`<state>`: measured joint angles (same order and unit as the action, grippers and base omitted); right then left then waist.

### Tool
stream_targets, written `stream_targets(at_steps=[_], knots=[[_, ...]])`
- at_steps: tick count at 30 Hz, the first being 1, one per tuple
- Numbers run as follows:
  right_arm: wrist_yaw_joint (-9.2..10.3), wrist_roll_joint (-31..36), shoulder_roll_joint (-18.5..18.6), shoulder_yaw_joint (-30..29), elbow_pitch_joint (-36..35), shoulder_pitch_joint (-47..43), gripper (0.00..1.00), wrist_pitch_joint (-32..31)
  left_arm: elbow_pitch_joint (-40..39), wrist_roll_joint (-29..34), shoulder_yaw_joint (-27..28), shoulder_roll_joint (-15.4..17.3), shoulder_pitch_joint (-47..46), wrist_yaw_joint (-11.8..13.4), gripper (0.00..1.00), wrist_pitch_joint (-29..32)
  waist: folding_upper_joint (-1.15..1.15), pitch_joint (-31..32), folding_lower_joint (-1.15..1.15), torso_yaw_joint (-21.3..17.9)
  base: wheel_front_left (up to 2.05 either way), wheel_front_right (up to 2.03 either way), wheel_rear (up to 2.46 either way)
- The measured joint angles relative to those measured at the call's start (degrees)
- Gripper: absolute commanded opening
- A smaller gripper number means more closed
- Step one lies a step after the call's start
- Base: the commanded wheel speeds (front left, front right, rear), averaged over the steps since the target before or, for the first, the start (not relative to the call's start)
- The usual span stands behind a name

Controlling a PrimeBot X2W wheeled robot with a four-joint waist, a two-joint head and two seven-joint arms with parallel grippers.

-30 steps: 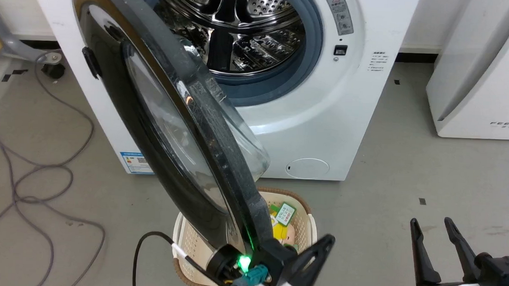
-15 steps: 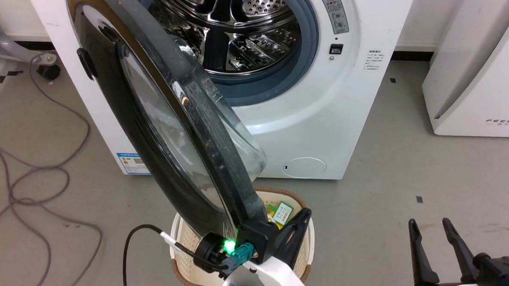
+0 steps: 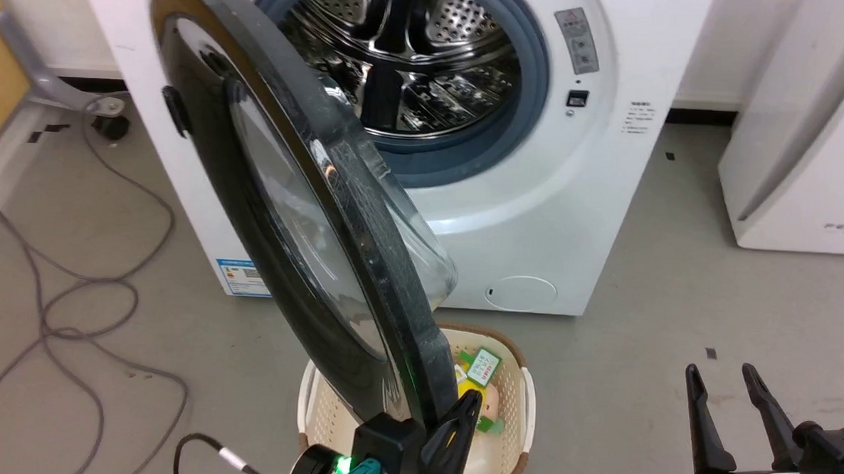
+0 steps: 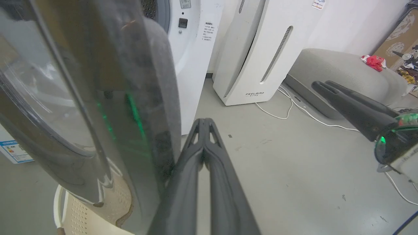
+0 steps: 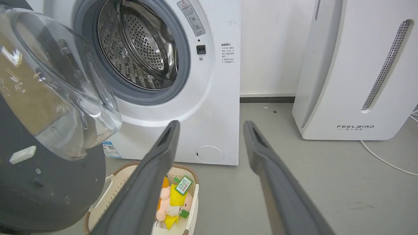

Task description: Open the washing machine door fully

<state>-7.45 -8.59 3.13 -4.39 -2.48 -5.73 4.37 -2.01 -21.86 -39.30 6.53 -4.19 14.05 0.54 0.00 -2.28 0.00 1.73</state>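
A: Seen any change at the left gripper (image 3: 470, 403)?
B: Drawn in. Stuck out well right of the door (image 3: 288, 210) rim a second ago; now lying just beside it, and sunk lower in the head view.
A: And uncovered more of the basket (image 3: 526, 405)?
B: Yes, bared more of its inside.
A: Shifted the whole picture too?
B: Slid a little right and down; put down to the camera, not to the machine (image 3: 537, 221).

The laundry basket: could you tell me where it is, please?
Head view, lower centre: the basket stands on the floor before the washing machine, under the lower edge of the open door.
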Motion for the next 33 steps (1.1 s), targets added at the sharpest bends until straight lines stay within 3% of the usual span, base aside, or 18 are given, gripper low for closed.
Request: stream_targets(at_steps=[11, 20, 33], knots=[[0.0, 0.0, 0.0, -0.3, -1.0, -2.2, 1.0, -0.8, -9.1, 0.1, 1.9, 3.2, 7.1, 5.7, 0.0, 0.5, 0.0, 2.3, 0.0, 3.2, 0.0, 0.0, 0.0], [0.0, -0.1, 0.0, -0.5, -1.3, -2.5, 1.0, -1.3, -12.6, 1.5, 3.4, 5.1, 8.9, 8.5, 0.0, 0.8, 0.0, 2.5, 0.0, 6.5, 0.0, 0.0, 0.0], [0.0, 0.1, 0.0, -1.0, -2.2, -3.2, 1.0, -1.8, -14.9, 1.9, 12.8, 8.9, 11.6, 14.8, 0.0, -1.8, 0.0, 2.3, 0.0, 11.5, 0.0, 0.0, 0.0]])
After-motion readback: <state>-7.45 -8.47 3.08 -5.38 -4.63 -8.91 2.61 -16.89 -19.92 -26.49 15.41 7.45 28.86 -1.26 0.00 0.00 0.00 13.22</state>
